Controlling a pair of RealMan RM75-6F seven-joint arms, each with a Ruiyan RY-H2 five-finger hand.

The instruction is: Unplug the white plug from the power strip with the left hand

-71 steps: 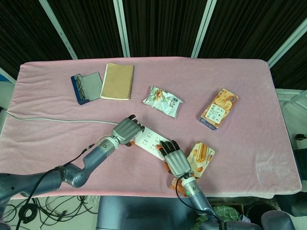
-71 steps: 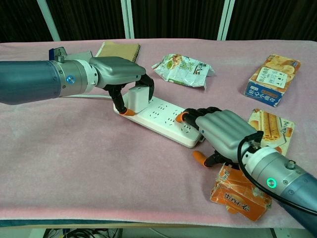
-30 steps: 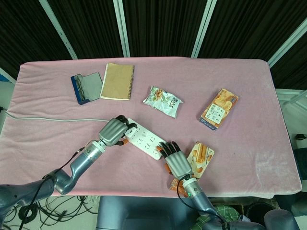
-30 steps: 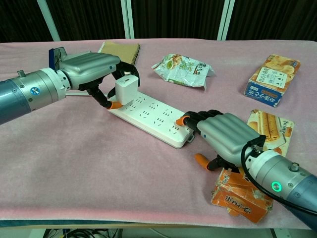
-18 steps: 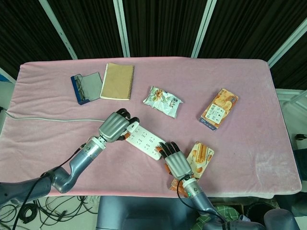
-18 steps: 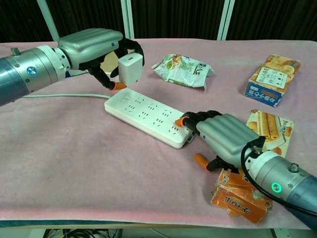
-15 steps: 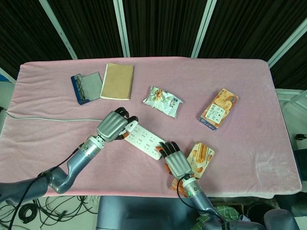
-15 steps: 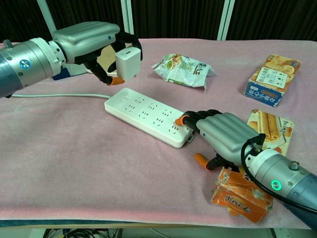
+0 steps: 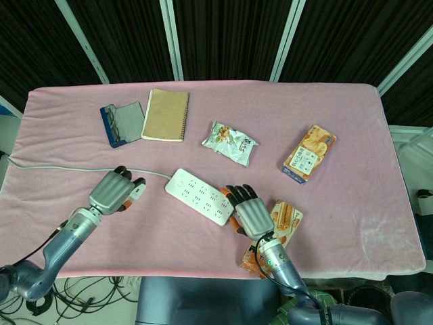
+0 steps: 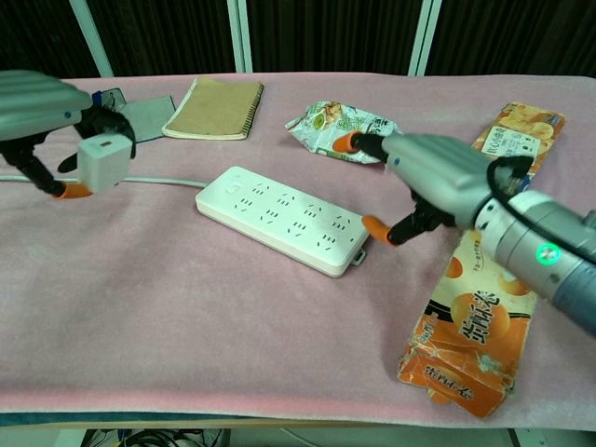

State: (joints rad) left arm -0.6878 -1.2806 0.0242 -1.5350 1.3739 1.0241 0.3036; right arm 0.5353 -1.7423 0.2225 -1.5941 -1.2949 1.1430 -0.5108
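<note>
The white power strip point(image 9: 199, 196) point(image 10: 279, 220) lies slantwise on the pink cloth, and its sockets all show bare. Its grey cable point(image 9: 74, 168) runs off to the left edge. My left hand point(image 9: 114, 191) point(image 10: 37, 110) is well left of the strip. It grips the white plug point(image 9: 137, 191) point(image 10: 102, 160) in the air, clear of the strip. My right hand point(image 9: 252, 213) point(image 10: 438, 182) hovers above the strip's right end with its fingers apart, holding nothing.
A tan notebook point(image 9: 166, 115) and a glasses case point(image 9: 123, 123) lie at the back left. A snack bag point(image 9: 230, 143) is behind the strip. An orange box point(image 9: 309, 154) sits to the right, and an orange packet point(image 10: 475, 326) lies by my right hand.
My left hand has carried the plug, lifted out of the strip, far to the left. My right hand has lifted off the strip's right end.
</note>
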